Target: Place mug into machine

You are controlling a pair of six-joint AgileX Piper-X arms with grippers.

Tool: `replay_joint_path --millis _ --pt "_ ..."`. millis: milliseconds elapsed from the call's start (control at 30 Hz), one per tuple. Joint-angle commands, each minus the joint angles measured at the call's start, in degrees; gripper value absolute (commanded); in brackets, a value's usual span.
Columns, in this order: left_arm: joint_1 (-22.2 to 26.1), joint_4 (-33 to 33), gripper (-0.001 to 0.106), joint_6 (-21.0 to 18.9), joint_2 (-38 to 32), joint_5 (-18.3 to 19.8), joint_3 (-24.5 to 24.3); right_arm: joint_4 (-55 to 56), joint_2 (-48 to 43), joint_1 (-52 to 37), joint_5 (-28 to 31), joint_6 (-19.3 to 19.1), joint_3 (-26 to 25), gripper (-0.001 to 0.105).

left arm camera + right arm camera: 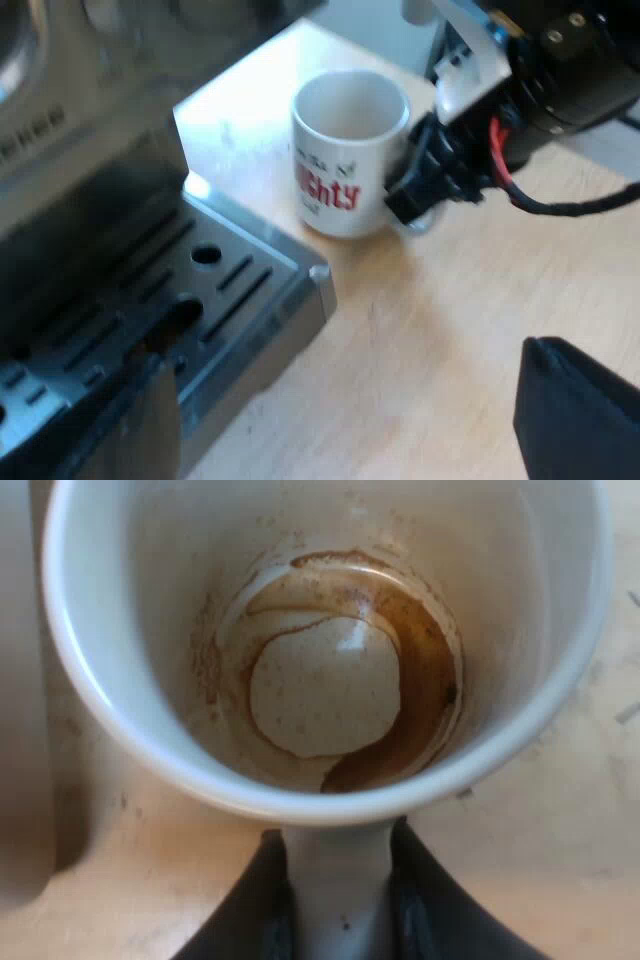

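Observation:
A white mug (345,150) with red lettering stands upright on the wooden table (450,330), close to the corner of the espresso machine's metal drip tray (215,290). My right gripper (425,190) is at the mug's handle. From above, the mug (320,640) holds only brown coffee stains, and its handle (338,880) sits between the two black fingers of my right gripper (340,890), which is shut on it. My left gripper (350,440) hangs open over the tray's edge and the table, a short way from the mug, with nothing between its fingers.
The machine's steel front (70,120) rises behind the slotted drip tray. A pale sunlit patch of the table (240,110) lies beyond the mug. Bare wood stretches between my left gripper and the mug.

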Motion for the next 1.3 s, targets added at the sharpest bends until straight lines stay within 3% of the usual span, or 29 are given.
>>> replay_joint_path --millis 33,333,600,700,833,1000,1300 --pt "-0.21 0.06 0.070 -0.56 -3.13 0.40 -0.47 1.19 -4.65 0.10 0.78 -0.81 -0.78 0.000" --pt "-0.21 8.28 0.073 -0.85 -11.96 -0.24 -0.47 11.74 -15.94 2.24 0.55 -2.97 -0.78 0.000" --pt "-0.21 16.32 0.073 0.49 -19.24 -5.24 -0.47 19.93 -25.45 11.80 0.55 -2.86 -0.78 0.000" --pt "-0.21 20.35 0.073 0.63 -21.62 -7.09 -0.47 21.66 -28.41 16.22 0.55 -0.99 -0.78 0.000" --pt "-0.21 24.54 0.071 3.77 -26.05 -10.75 -0.47 23.60 -31.06 22.46 0.55 2.19 -0.78 0.000" --pt "-0.21 29.84 0.071 3.92 -30.00 -10.73 -0.47 25.37 -31.44 29.53 0.55 5.65 -1.19 0.000" --pt "-0.21 31.02 0.071 0.08 -38.37 -13.01 5.69 24.95 -31.44 36.87 0.55 10.03 -1.16 0.000"
